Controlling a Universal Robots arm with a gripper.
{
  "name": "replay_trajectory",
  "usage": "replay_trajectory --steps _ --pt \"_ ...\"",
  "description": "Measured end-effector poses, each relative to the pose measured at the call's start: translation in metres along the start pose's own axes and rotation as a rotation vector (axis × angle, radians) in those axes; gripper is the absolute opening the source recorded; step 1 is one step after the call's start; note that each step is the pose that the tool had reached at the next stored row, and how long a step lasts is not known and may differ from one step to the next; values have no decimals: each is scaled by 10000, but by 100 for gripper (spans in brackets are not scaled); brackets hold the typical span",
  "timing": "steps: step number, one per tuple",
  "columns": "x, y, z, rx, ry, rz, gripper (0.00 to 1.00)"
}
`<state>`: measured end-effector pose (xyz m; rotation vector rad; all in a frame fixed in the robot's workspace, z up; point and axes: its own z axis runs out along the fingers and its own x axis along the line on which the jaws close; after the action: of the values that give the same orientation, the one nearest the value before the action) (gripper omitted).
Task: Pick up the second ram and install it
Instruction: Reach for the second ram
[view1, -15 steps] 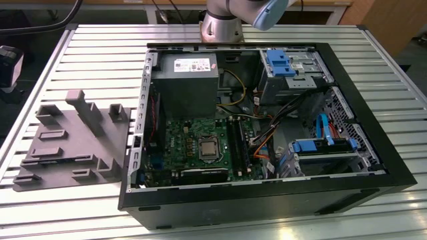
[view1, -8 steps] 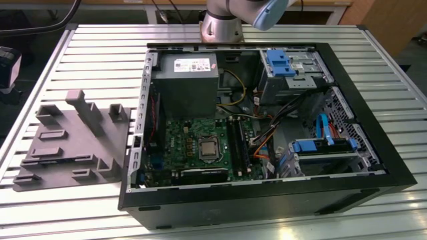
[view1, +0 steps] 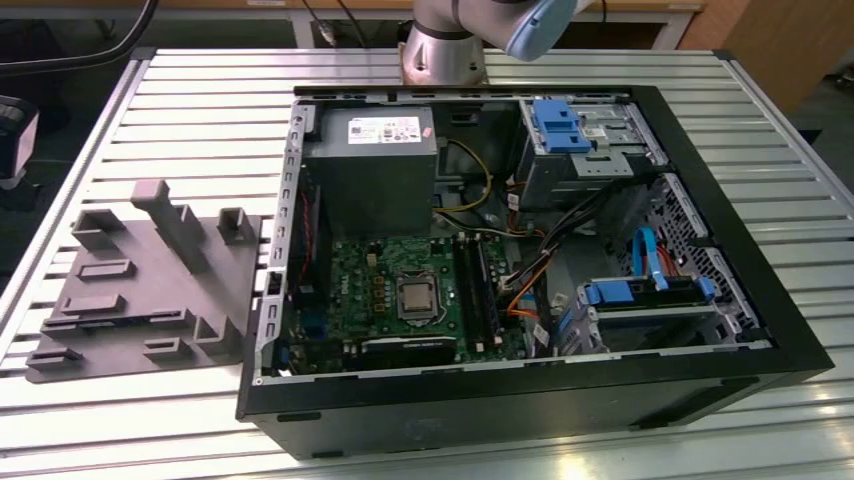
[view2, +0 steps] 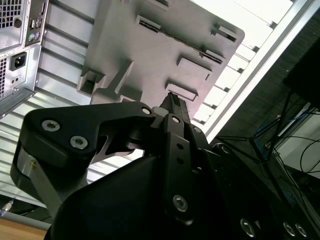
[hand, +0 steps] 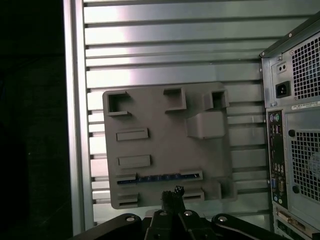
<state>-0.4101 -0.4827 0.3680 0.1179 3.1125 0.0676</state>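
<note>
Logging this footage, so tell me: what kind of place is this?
Probably a robotics lab bench for computer assembly: an open desktop PC case on a slatted aluminium table, a grey slotted fixture beside it, a robot arm.

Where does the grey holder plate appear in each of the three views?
Exterior view: the grey holder plate lies on the slatted table, at the exterior view's left of the open computer case.
First wrist view: the plate lies beyond the gripper, beside the case's rear panel.
Second wrist view: the plate lies beyond the gripper, the case's rear panel beside it.
Shared landmark: the computer case.
</note>
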Motion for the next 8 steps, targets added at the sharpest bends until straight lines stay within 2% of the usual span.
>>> replay_trajectory --steps 8 --pt "26 -12 24 -1 0 1 11"
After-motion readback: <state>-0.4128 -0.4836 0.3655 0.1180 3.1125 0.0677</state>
